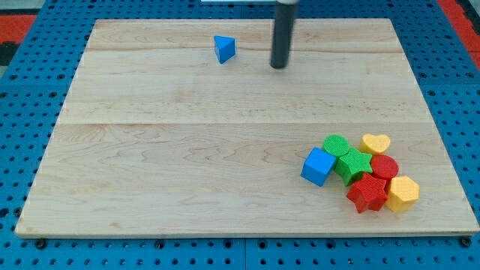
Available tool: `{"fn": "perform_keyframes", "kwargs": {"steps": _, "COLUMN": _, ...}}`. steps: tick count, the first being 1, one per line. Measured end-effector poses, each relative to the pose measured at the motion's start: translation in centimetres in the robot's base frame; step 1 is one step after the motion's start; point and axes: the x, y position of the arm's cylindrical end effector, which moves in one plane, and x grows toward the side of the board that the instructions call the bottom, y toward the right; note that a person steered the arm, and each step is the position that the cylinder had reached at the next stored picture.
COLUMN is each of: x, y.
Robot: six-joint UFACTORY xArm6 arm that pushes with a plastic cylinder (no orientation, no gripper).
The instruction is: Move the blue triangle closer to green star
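Note:
The blue triangle sits alone near the view's top, left of centre, on the wooden board. The green star lies in a cluster at the view's lower right, far from the triangle. My tip is the lower end of the dark rod that comes down from the view's top. It stands to the right of the blue triangle with a clear gap between them, touching no block.
Around the green star are a blue cube, a green round block, a yellow heart, a red round block, a red star and a yellow hexagon.

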Motion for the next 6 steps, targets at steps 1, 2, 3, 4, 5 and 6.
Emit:
{"fn": "perform_keyframes", "kwargs": {"steps": 1, "x": -5.9, "y": -3.2}}
{"fn": "perform_keyframes", "kwargs": {"steps": 2, "x": -6.8, "y": -12.2}}
{"fn": "perform_keyframes", "kwargs": {"steps": 3, "x": -2.3, "y": -15.3}}
{"fn": "perform_keyframes", "kwargs": {"steps": 4, "x": 0.7, "y": -10.5}}
{"fn": "perform_keyframes", "kwargs": {"steps": 5, "x": -2.3, "y": -14.9}}
{"fn": "perform_keyframes", "kwargs": {"steps": 6, "x": -6.3, "y": -14.8}}
